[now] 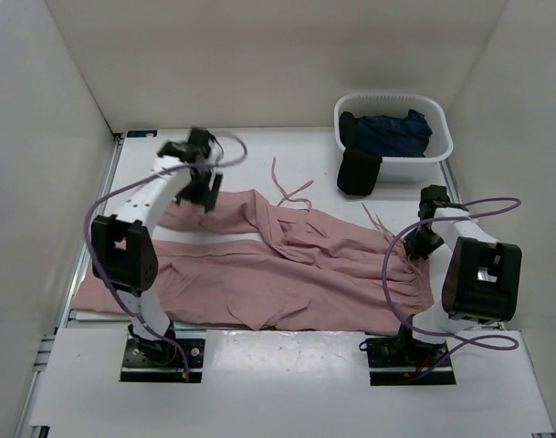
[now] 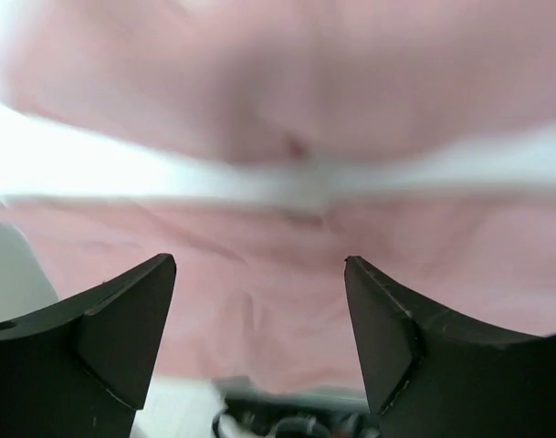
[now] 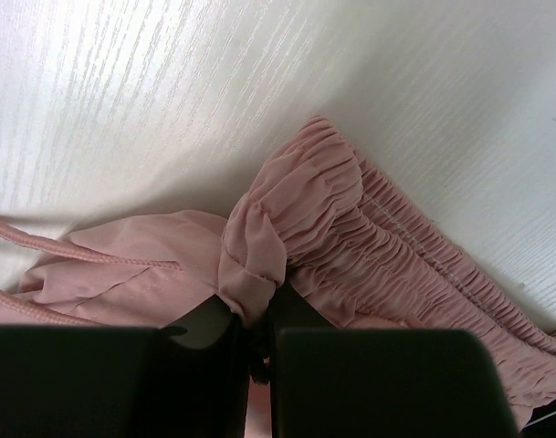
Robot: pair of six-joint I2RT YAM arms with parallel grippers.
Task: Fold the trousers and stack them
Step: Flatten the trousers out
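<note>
The dusty-pink trousers lie spread across the table, legs to the left, gathered waist to the right, thin drawstrings trailing toward the back. My left gripper is open over the far trouser leg at the upper left; in the left wrist view its fingers stand wide apart above blurred pink fabric. My right gripper is shut on a bunched fold of the elastic waistband at the trousers' right end.
A white basket at the back right holds dark navy garments, with a black garment hanging over its front left side. White walls enclose the table on three sides.
</note>
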